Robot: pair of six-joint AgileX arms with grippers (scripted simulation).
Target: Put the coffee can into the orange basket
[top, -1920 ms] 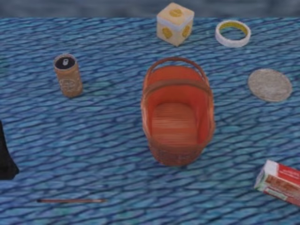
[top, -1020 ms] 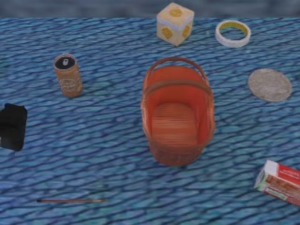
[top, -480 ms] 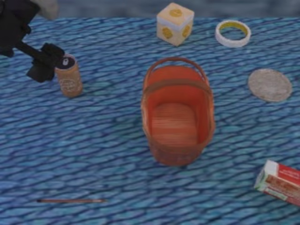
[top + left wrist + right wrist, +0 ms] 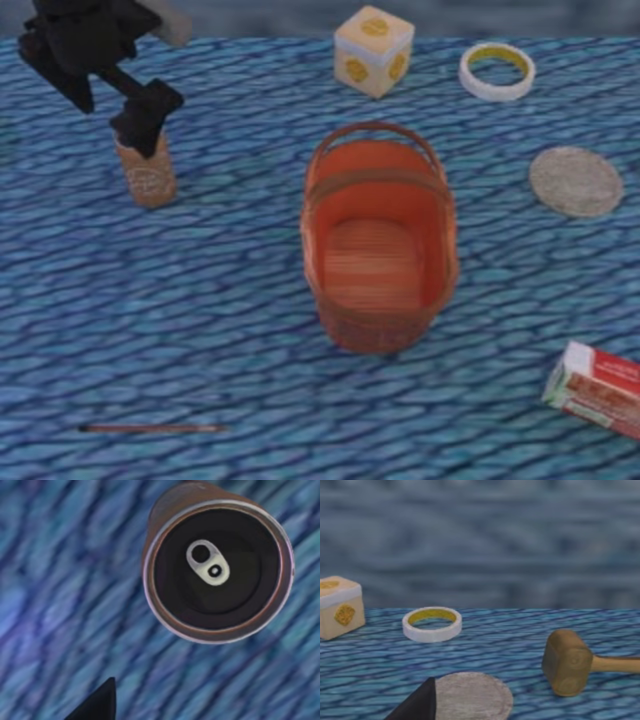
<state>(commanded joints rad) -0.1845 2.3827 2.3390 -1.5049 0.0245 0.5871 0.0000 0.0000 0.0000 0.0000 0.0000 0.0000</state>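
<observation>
Coffee can (image 4: 147, 180): upright on the blue woven table (image 4: 230, 320), at nine o'clock from the orange basket (image 4: 379, 240), well apart from it. Dark top and pull tab are seen in the left wrist view. Left gripper (image 4: 143, 118): positioned directly over the can's top; whether its fingers are spread or closed cannot be told. Farther off, at twelve o'clock from the basket: cream cube box (image 4: 373, 50).
</observation>
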